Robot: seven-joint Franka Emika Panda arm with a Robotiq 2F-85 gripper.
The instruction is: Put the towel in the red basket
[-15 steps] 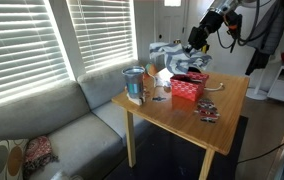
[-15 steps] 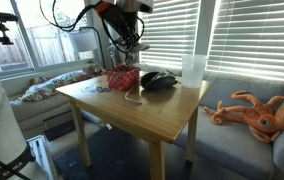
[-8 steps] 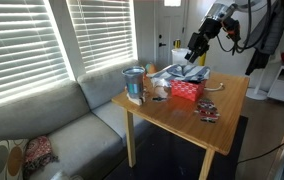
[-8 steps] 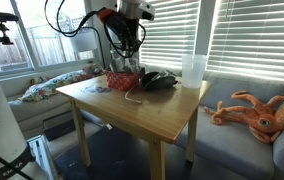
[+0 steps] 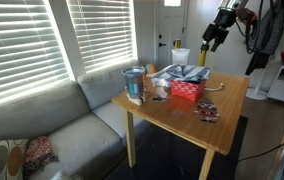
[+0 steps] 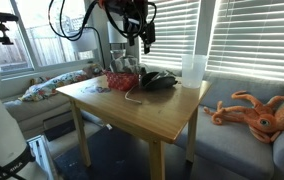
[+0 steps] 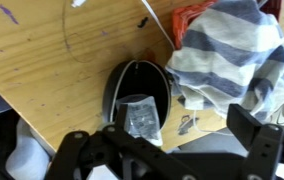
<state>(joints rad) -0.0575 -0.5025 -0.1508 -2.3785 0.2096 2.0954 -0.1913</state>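
Striped towel [image 7: 232, 55] lies bunched on top of the red basket [image 5: 189, 90], covering most of it; only a red corner shows in wrist view. Basket is on the wooden table [image 5: 227, 100]. My gripper [image 5: 208, 42] hangs above the towel, well apart, fingers spread wide and holding nothing. A black bowl-like thing [image 7: 137, 95] is just beside the towel, with something pale inside. Clear cup [image 6: 192, 68] is near the table edge. Orange octopus toy [image 6: 257, 112] is on the couch.

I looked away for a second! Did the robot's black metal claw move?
Yes. The black gripper moved sideways away from the red basket, leaving the striped towel draped over it.
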